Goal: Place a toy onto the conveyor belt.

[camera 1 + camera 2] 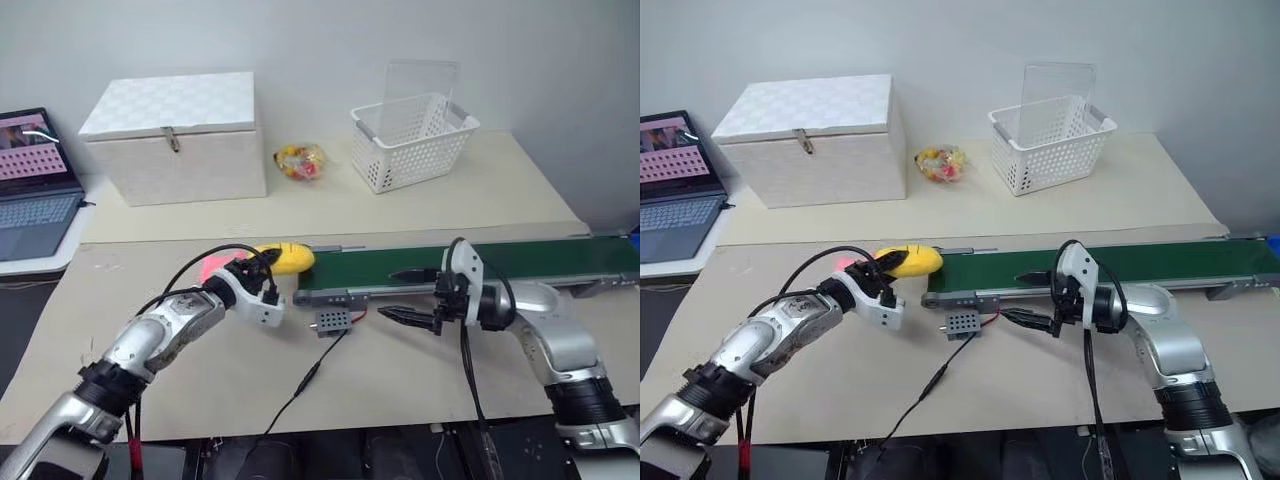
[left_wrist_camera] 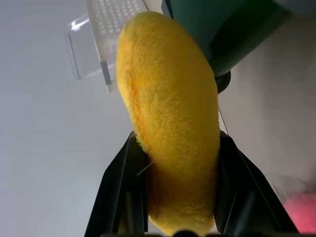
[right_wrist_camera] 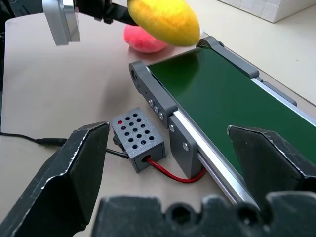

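The yellow oval plush toy [image 1: 286,259] hangs just off the left end of the conveyor belt [image 1: 520,264], a long dark-green belt in a grey frame. My left gripper [image 1: 262,268] is shut on the toy; the left wrist view shows the toy [image 2: 170,123] squeezed between both black fingers. In the right wrist view the toy [image 3: 164,19] hovers over the belt's end roller. My right gripper [image 1: 410,294] stands open at the belt's near edge, one finger over the green surface and one over the table, with nothing between them.
A pink plush [image 3: 143,38] lies on the table to the left of the toy. The grey control box [image 1: 332,321] with its black cable sits in front of the belt's end. At the back stand a white chest [image 1: 175,135], a bag of sweets [image 1: 300,161] and a white basket [image 1: 412,139]. A laptop [image 1: 35,185] is far left.
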Action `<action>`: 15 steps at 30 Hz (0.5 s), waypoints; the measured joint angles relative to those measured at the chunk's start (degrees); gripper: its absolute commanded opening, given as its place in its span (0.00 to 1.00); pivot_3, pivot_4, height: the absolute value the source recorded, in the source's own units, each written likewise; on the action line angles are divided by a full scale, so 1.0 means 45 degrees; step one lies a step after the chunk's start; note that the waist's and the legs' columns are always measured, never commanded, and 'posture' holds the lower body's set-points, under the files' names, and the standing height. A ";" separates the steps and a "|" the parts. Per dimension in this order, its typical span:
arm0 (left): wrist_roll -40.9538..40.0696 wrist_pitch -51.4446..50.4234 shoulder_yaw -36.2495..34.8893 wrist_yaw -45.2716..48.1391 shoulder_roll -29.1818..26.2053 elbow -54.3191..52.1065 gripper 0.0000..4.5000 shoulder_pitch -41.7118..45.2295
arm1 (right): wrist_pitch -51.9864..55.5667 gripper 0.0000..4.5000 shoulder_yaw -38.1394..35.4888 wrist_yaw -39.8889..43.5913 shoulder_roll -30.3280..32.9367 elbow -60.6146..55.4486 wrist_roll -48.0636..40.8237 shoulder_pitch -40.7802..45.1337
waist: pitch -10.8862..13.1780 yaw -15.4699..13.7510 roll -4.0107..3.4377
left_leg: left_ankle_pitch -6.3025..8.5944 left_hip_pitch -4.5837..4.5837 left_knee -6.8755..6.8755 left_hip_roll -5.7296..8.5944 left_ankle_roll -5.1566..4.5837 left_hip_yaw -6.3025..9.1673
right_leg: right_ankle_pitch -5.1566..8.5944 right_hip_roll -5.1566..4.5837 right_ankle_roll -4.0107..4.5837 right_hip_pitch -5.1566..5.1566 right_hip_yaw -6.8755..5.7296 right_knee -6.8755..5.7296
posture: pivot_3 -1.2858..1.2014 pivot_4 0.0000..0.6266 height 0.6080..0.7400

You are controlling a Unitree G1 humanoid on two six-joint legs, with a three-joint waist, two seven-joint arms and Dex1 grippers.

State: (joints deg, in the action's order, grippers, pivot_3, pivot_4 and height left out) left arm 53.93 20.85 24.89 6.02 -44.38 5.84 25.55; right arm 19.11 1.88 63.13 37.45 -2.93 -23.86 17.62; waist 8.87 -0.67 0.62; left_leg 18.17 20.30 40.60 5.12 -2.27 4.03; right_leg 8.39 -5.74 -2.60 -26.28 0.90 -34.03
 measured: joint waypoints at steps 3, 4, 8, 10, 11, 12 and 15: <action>0.0129 0.0494 0.0214 -0.0195 0.0217 0.0453 0.34 0.0203 | 0.0014 1.00 -0.0030 -0.0128 -0.0055 -0.0082 -0.0003 -0.0078 | 0.0000 0.0001 0.0000 | 0.0000 0.0000 0.0001 0.0004 -0.0001 0.0000 | -0.0001 -0.0001 -0.0002 0.0001 0.0001 0.0000 | 0.52 0.24 0.91; 0.0159 0.0638 0.0271 -0.0213 0.0326 0.0578 0.34 0.0244 | 0.0016 1.00 -0.0054 -0.0180 -0.0066 -0.0118 -0.0010 -0.0110 | 0.0000 0.0012 0.0000 | 0.0000 -0.0002 0.0001 0.0003 -0.0001 0.0000 | -0.0001 0.0000 -0.0002 0.0001 0.0002 -0.0001 | 0.52 0.24 0.91; 0.0123 0.0972 0.0344 -0.0234 0.0743 0.1152 0.60 0.0426 | 0.0020 1.00 -0.0111 -0.0312 -0.0135 -0.0267 -0.0029 -0.0137 | 0.0000 0.0040 0.0000 | -0.0003 -0.0006 0.0003 0.0002 0.0002 -0.0001 | -0.0001 0.0004 -0.0003 0.0002 0.0001 -0.0011 | 0.52 0.24 0.91; 0.0042 0.0951 0.0345 -0.0066 0.0931 0.1438 0.77 0.0448 | 0.0021 1.00 -0.0121 -0.0359 -0.0165 -0.0280 -0.0033 -0.0137 | 0.0000 0.0038 0.0000 | -0.0004 -0.0006 0.0006 0.0002 0.0002 -0.0001 | -0.0002 0.0004 -0.0005 0.0002 0.0002 -0.0014 | 0.52 0.24 0.91; 0.0041 0.0935 0.0345 0.0039 0.0963 0.1547 0.84 0.0458 | 0.0021 1.00 -0.0125 -0.0385 -0.0167 -0.0280 -0.0033 -0.0137 | 0.0000 0.0037 0.0000 | -0.0004 -0.0005 0.0009 0.0002 0.0002 -0.0001 | -0.0003 0.0005 -0.0006 0.0002 0.0001 -0.0014 | 0.52 0.24 0.91; 0.0042 0.0920 0.0345 0.0148 0.0978 0.1689 0.93 0.0502 | 0.0022 1.00 -0.0133 -0.0416 -0.0167 -0.0280 -0.0034 -0.0137 | 0.0000 0.0033 0.0000 | -0.0004 -0.0006 0.0011 0.0002 0.0002 -0.0001 | -0.0004 0.0005 -0.0006 0.0003 0.0001 -0.0016 | 0.52 0.24 0.91; -0.0012 0.0872 0.0319 0.0456 0.0976 0.1908 0.93 0.0608 | 0.0027 1.00 -0.0154 -0.0425 -0.0167 -0.0280 -0.0067 -0.0135 | 0.0000 0.0024 0.0000 | -0.0004 -0.0005 0.0013 0.0002 0.0001 -0.0001 | -0.0005 0.0005 -0.0008 0.0005 0.0000 -0.0015 | 0.52 0.24 0.91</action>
State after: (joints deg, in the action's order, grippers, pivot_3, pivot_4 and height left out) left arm 53.87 24.78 26.32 8.07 -39.99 14.43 28.28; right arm 19.23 1.19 61.21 36.70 -4.19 -24.17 17.01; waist 8.87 -0.56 0.62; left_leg 18.15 20.27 40.66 5.13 -2.27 4.02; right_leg 8.36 -5.71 -2.63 -26.26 0.90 -34.10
